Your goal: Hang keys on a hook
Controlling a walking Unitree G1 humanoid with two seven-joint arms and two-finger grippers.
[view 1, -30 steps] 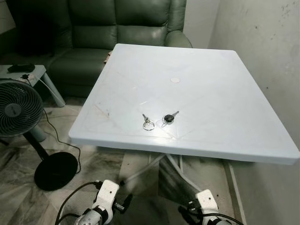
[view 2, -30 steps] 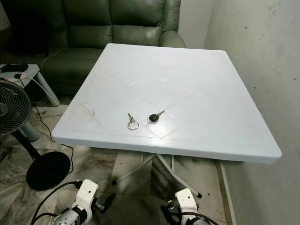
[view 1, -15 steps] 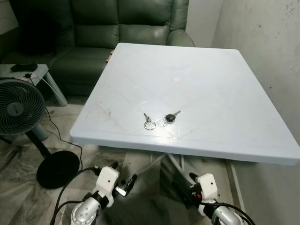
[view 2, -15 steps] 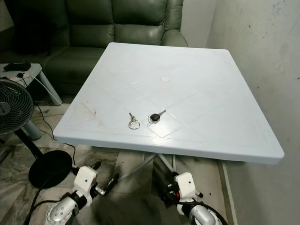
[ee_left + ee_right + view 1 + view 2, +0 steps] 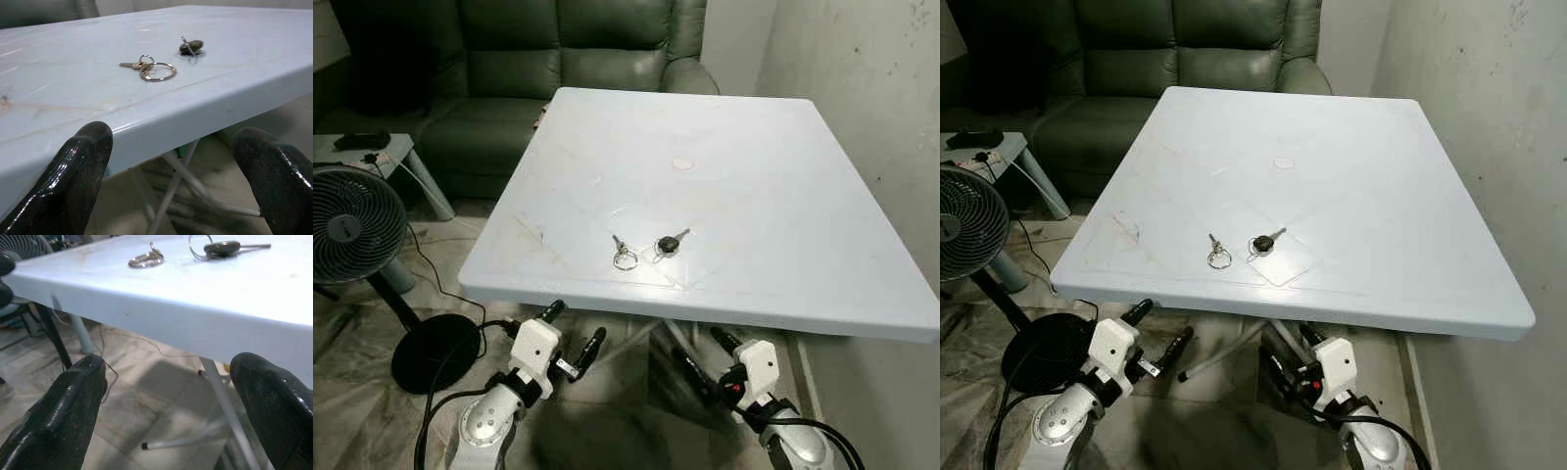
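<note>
grippers [image 5: 573, 331] low, black-headed key [image 5: 670, 244] blade toward wall

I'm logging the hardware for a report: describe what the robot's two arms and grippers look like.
Both arms are silver metal tubes ending in a white boxy wrist block. The left gripper and right gripper each carry two long black fingers with rounded, glossy tips. Black cables loop along both forearms, and a small red mark sits on the right wrist block.
</note>
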